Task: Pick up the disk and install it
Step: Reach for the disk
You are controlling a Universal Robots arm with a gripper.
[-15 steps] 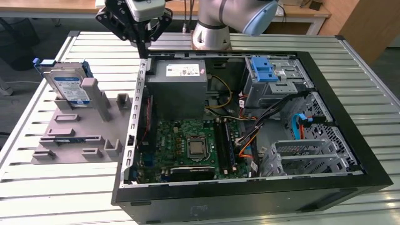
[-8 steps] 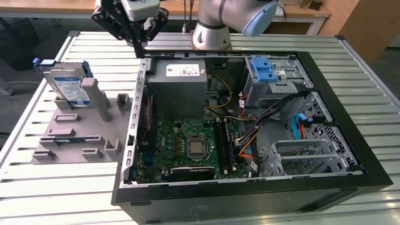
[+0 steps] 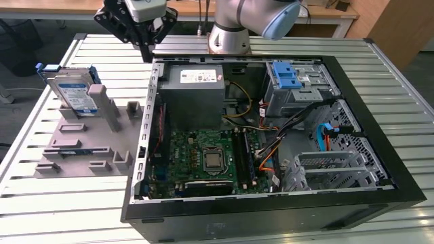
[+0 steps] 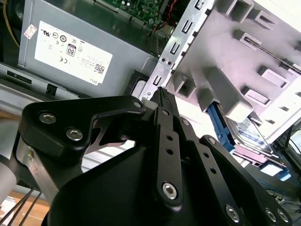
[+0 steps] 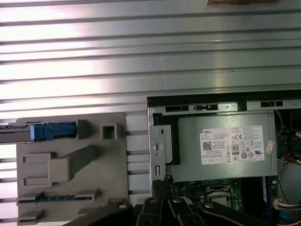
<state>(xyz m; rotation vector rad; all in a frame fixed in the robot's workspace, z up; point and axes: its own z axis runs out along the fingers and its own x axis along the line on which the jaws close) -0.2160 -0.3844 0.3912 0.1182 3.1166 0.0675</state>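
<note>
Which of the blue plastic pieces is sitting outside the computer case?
The one on the disk, propped upright on the grey holder at the exterior view's left; the light-blue latch and the blue cable are inside the case.

A work table (image 3: 68,203) topped with ribbed aluminium slats is seen in the exterior view. In the first wrist view its slats (image 5: 141,47) are brightly lit, and broad bands of glare are thrown back from them. Behind the table a wooden desk (image 3: 40,7) is carried on a white frame (image 3: 342,23). A wooden panel (image 3: 400,30) is seen at the exterior view's right, and grey floor (image 3: 10,122) at its left.
</note>
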